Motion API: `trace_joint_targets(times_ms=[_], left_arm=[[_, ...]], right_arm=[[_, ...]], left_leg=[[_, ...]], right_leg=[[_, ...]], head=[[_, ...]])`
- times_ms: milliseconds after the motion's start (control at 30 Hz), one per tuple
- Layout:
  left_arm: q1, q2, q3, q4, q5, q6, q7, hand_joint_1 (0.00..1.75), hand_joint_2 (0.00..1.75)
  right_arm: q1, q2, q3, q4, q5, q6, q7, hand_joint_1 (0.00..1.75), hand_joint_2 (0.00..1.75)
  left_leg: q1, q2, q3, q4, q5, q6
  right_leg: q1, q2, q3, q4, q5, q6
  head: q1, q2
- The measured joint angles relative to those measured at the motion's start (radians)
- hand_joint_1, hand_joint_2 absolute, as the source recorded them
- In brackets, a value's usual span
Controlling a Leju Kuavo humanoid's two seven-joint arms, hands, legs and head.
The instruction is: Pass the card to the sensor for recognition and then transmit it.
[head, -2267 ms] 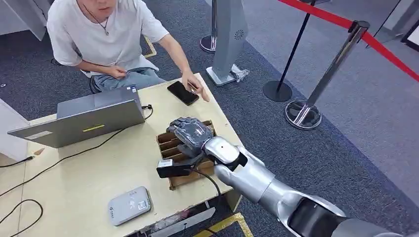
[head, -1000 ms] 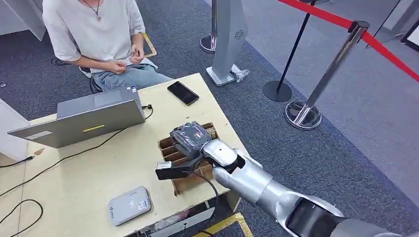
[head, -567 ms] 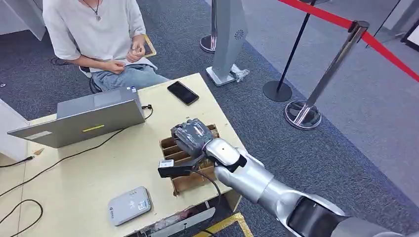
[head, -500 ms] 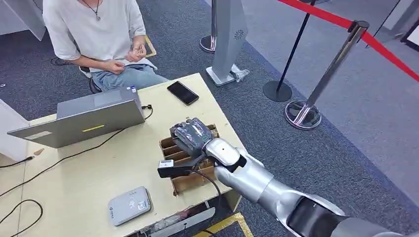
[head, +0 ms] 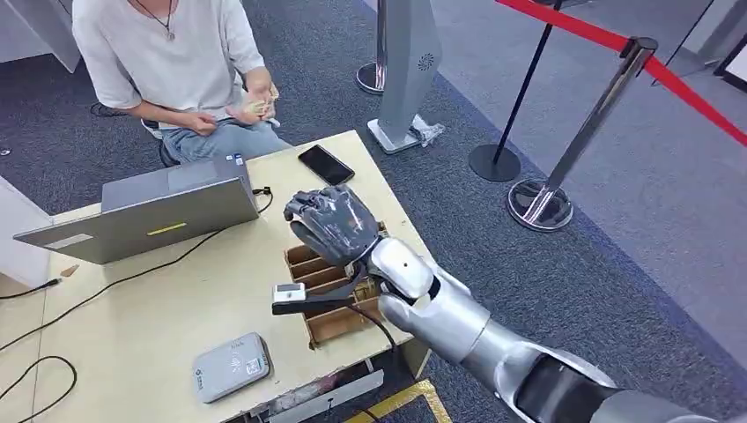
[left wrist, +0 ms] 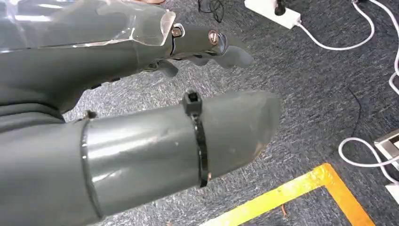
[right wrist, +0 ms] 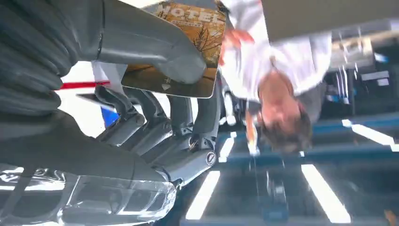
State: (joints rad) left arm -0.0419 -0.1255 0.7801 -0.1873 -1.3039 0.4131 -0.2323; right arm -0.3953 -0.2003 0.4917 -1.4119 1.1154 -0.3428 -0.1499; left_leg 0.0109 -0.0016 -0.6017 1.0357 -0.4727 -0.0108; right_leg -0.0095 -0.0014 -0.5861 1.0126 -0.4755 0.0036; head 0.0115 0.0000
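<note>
My right hand [head: 333, 227] is lifted above the brown cardboard card box [head: 336, 323] near the table's right edge. In the right wrist view my right hand [right wrist: 94, 155] pinches a card [right wrist: 203, 40] with an orange-brown picture between its thumb [right wrist: 150, 47] and its fingers. The grey card sensor [head: 231, 366] lies flat at the table's front edge, to the left of and nearer me than the hand. My left hand [left wrist: 141, 141] hangs over grey carpet, holding nothing, thumb apart from the fingers.
A person [head: 167, 53] sits at the table's far side, both hands empty near the lap. An open laptop [head: 150, 207] with cables stands at the left, and a black phone [head: 326, 165] lies at the far right. Stanchions [head: 539, 203] stand on the floor to the right.
My right hand has risen out of the card box with a card and tilted back. The person has drawn the hand off the table and back near the lap.
</note>
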Motion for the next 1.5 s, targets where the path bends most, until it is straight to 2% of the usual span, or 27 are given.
trace_joint_targets(times_ms=[267,567,667,733,1033,1133,1367,1400,1433,1500], left_arm=[[-0.001,-0.002,0.006,0.000,-0.010,0.006,0.000,0.00,0.00],[-0.003,-0.005,0.008,0.000,-0.018,0.006,0.000,0.00,0.00],[-0.002,-0.005,0.008,0.000,-0.023,0.006,0.000,0.00,0.00],[-0.003,-0.005,0.008,0.000,-0.028,0.006,0.000,0.00,0.00],[-0.011,-0.006,0.008,0.000,-0.017,0.011,0.021,0.00,0.00],[-0.011,-0.006,0.008,0.000,-0.016,0.011,0.021,0.00,0.00],[-0.011,-0.006,0.009,0.000,-0.013,0.012,0.011,0.00,0.00],[-0.011,-0.006,0.009,0.000,-0.013,0.012,0.009,0.00,0.00],[-0.011,-0.006,0.009,0.000,-0.013,0.012,0.008,0.00,0.00],[-0.011,-0.006,0.008,0.000,-0.016,0.012,0.008,0.00,0.00]], right_arm=[[-0.037,0.033,-0.003,-0.034,-0.044,-0.116,-0.048,1.75,1.75],[-0.084,0.078,-0.002,-0.001,-0.043,-0.133,-0.056,1.75,1.75],[-0.092,0.090,-0.002,0.011,-0.039,-0.171,-0.063,1.75,1.75],[-0.120,0.113,-0.002,0.057,-0.016,-0.202,-0.059,1.75,1.75],[-0.340,0.277,0.000,0.470,0.037,-0.312,-0.062,1.75,1.75],[-0.365,0.307,0.000,0.545,0.047,-0.335,-0.051,1.75,1.75],[-0.396,0.341,0.000,0.646,0.060,-0.337,-0.039,1.75,1.75],[-0.398,0.342,0.000,0.654,0.068,-0.337,-0.038,0.73,1.75],[-0.400,0.343,0.000,0.660,0.071,-0.337,-0.034,0.00,1.75],[-0.402,0.343,-0.001,0.670,0.072,-0.333,-0.026,0.00,1.75]], left_leg=[[0.000,0.000,0.000,0.000,0.000,0.000],[0.000,0.000,0.000,0.000,0.000,0.000],[0.000,0.000,-0.001,0.000,0.000,0.000],[0.000,0.001,0.000,0.000,0.000,0.000],[0.000,0.001,0.001,0.000,0.002,0.000],[0.000,0.000,0.000,0.000,0.002,0.000],[0.000,0.000,0.000,0.000,0.002,0.000],[0.000,0.000,0.000,0.000,0.002,0.000],[0.000,0.000,0.000,0.000,0.002,0.000],[0.000,0.000,0.000,0.000,0.002,0.000]], right_leg=[[0.000,0.000,0.000,0.000,0.000,0.000],[0.000,0.000,0.000,0.000,0.000,0.000],[0.000,0.000,0.000,0.000,0.000,0.000],[0.000,0.001,0.000,0.000,0.000,0.000],[0.000,0.001,0.000,0.001,0.001,-0.001],[0.000,0.001,0.000,0.001,0.001,-0.001],[0.000,0.000,0.000,0.001,0.001,-0.001],[0.000,0.000,0.000,0.001,0.001,-0.001],[0.000,0.000,0.000,0.001,0.001,-0.001],[0.000,0.001,0.000,0.001,0.001,-0.001]], head=[[0.000,0.000],[0.000,0.000],[0.000,0.000],[0.000,0.000],[0.000,0.000],[0.000,0.000],[0.000,0.000],[0.000,0.000],[0.000,0.000],[0.000,0.000]])
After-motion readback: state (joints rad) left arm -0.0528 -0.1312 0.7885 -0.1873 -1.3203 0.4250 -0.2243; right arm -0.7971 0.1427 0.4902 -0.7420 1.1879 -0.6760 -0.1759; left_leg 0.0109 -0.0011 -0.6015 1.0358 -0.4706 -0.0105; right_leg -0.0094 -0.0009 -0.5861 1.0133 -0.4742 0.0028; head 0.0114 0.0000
